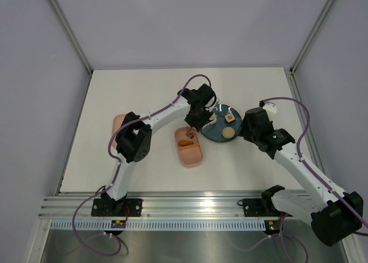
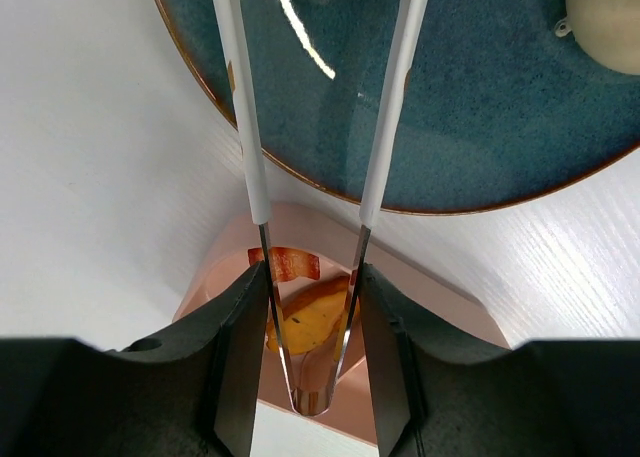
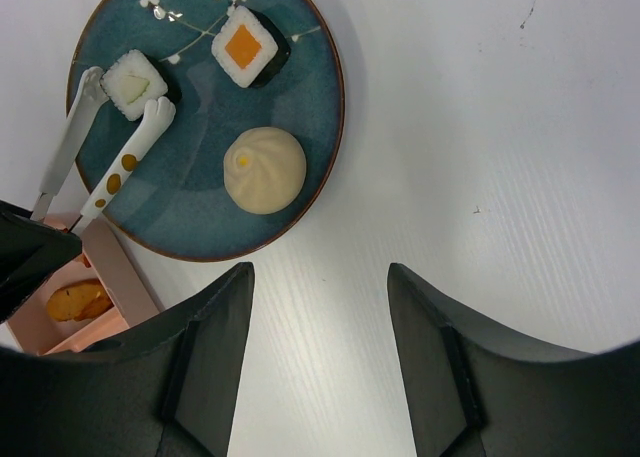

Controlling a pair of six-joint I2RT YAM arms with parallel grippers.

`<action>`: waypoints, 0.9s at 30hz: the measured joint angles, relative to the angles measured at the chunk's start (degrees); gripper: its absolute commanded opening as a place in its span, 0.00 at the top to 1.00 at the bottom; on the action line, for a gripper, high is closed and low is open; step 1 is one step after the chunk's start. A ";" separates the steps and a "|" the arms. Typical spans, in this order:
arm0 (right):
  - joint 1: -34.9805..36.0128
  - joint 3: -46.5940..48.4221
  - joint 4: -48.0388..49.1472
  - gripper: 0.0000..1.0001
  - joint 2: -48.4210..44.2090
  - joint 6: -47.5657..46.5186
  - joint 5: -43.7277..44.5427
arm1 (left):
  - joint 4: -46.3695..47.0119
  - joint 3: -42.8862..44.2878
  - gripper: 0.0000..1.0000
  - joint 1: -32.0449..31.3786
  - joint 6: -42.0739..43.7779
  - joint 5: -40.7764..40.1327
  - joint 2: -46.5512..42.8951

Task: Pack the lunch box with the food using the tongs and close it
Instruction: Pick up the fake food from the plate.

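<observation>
Tongs (image 3: 118, 172) astride white cube (image 3: 135, 82) on plate (image 3: 200, 217)

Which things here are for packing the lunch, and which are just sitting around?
For the job: lunch box, lid, tongs in the left gripper, bun, orange-topped roll, pale-topped roll, sausage bit and orange piece in the box.
Just there: teal plate under the food, purple cable, right gripper, open and empty.
</observation>
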 measured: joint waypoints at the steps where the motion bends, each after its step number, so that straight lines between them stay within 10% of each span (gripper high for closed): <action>1: 0.00 0.00 0.00 0.36 0.00 0.00 0.00 | -0.09 0.37 0.57 0.00 0.04 0.00 0.26; 14: 0.00 0.00 0.00 0.36 0.00 0.00 0.00 | -0.46 1.49 0.58 0.00 0.42 -0.04 1.09; 27: 0.00 0.00 -0.02 0.36 0.00 0.02 -0.02 | -0.66 2.16 1.00 0.00 1.25 -0.17 1.09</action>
